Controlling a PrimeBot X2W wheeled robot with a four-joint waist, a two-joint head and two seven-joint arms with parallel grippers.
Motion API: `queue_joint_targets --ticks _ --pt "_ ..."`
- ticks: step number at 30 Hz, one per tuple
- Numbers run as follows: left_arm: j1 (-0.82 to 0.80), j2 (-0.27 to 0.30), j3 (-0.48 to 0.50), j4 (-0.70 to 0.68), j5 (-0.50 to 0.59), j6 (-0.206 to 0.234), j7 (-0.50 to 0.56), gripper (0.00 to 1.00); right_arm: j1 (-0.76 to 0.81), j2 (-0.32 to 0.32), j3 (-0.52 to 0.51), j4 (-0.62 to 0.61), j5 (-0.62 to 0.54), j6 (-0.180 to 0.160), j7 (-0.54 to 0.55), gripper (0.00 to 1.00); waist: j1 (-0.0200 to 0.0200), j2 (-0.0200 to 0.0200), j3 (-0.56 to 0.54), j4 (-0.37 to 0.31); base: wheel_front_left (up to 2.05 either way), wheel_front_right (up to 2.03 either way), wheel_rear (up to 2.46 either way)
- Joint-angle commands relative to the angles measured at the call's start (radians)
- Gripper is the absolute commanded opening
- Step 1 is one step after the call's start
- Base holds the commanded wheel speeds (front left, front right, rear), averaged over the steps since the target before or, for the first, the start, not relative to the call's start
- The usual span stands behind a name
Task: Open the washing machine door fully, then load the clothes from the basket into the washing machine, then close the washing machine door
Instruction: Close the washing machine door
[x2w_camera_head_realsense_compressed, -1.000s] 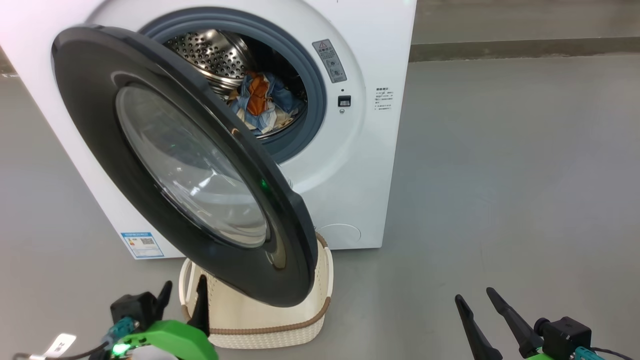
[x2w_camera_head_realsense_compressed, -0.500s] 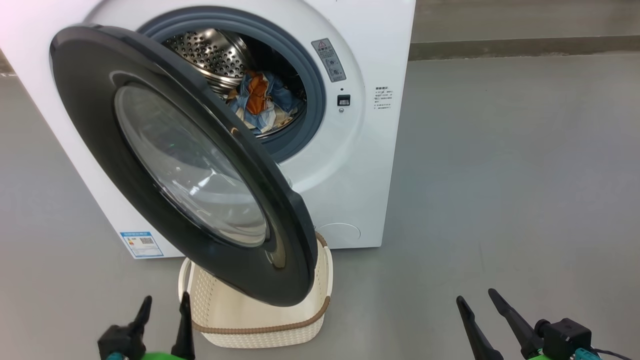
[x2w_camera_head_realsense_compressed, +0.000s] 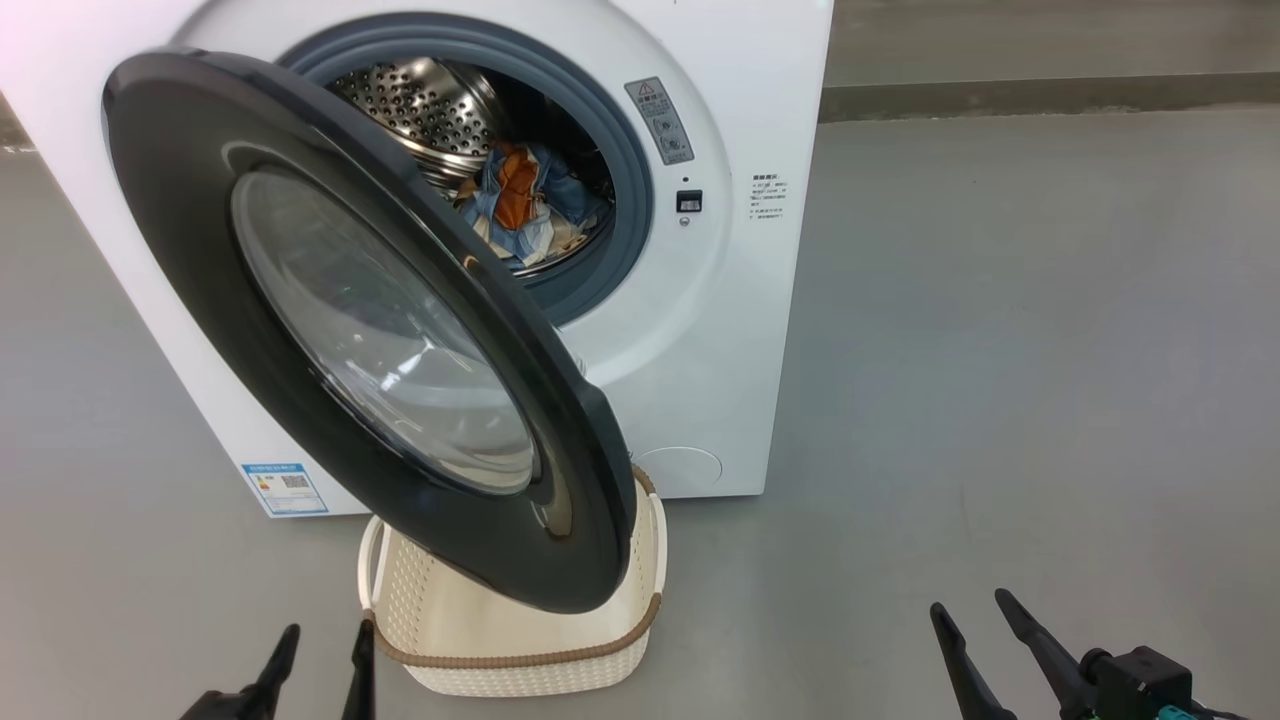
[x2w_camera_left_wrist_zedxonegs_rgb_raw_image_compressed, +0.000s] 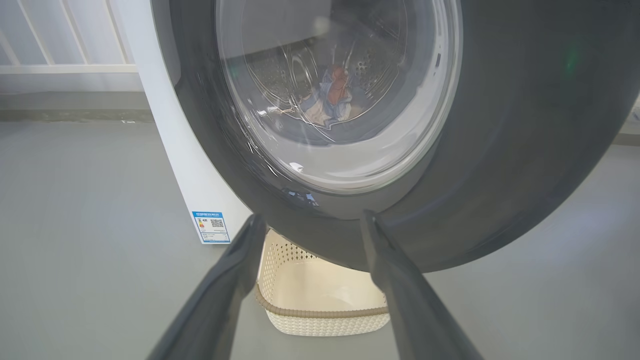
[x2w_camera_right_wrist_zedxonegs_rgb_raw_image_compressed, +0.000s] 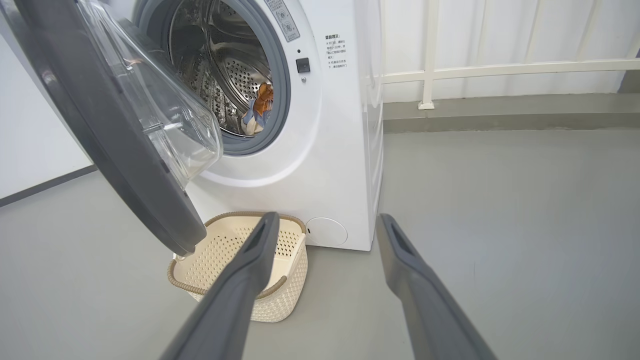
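Note:
The white washing machine (x2w_camera_head_realsense_compressed: 700, 330) stands ahead with its round black door (x2w_camera_head_realsense_compressed: 190, 270) swung partly open toward me. Light blue, orange and cream clothes (x2w_camera_head_realsense_compressed: 525, 205) lie inside the steel drum, and the clothes (x2w_camera_right_wrist_zedxonegs_rgb_raw_image_compressed: 257, 112) show again in the right wrist view. Below the door sits the cream basket (x2w_camera_head_realsense_compressed: 520, 655), partly hidden by it; the basket (x2w_camera_right_wrist_zedxonegs_rgb_raw_image_compressed: 220, 250) looks empty inside. My left gripper (x2w_camera_head_realsense_compressed: 328, 640) is open at the bottom left, beside the basket and holding nothing. My right gripper (x2w_camera_head_realsense_compressed: 968, 612) is open at the bottom right over bare floor. In the left wrist view the door (x2w_camera_left_wrist_zedxonegs_rgb_raw_image_compressed: 525, 150) looms close above the left gripper (x2w_camera_left_wrist_zedxonegs_rgb_raw_image_compressed: 312, 220).
Grey floor (x2w_camera_head_realsense_compressed: 1000, 350) stretches to the right of the machine. A low kerb and white railing (x2w_camera_right_wrist_zedxonegs_rgb_raw_image_compressed: 500, 67) run along the back wall. A blue label sticker (x2w_camera_head_realsense_compressed: 284, 488) marks the machine's lower left front.
My left gripper has dropped back toward the bottom edge, away from the basket's left side. The right gripper has slid slightly down and right. Door, basket and clothes have not moved.

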Motion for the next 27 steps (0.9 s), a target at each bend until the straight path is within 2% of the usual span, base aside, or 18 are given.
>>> queue_joint_targets --ticks 1,10,11,14,27 --pt "-0.020 0.007 0.044 -0.027 0.016 -0.009 -0.013 1.00 -0.002 -0.007 0.010 -0.016 -0.018 0.002 -0.005 1.00 0.0000 0.0000 -0.001 0.000 0.00 0.00 0.00" --pt "-0.022 0.004 0.063 -0.025 0.011 -0.021 -0.014 1.00 0.000 -0.002 -0.005 -0.007 -0.035 0.002 -0.005 1.00 0.0000 0.0000 -0.001 -0.001 0.00 0.00 0.00" --pt "-0.023 0.004 0.061 -0.025 0.009 -0.021 -0.014 1.00 0.000 -0.002 -0.008 -0.006 -0.038 0.002 -0.005 0.97 0.0000 0.0000 0.000 -0.001 0.00 0.00 0.00" --pt "-0.023 0.004 0.057 -0.027 0.003 -0.022 -0.014 1.00 0.000 0.005 -0.021 -0.006 -0.049 0.002 -0.005 0.00 0.0000 0.0000 0.001 0.001 0.00 0.00 0.00" --pt "-0.026 0.004 0.073 -0.039 0.000 -0.012 -0.014 1.00 -0.005 0.019 -0.039 -0.020 -0.060 0.002 -0.005 0.00 0.0000 0.0000 0.004 0.002 0.00 0.00 0.00"
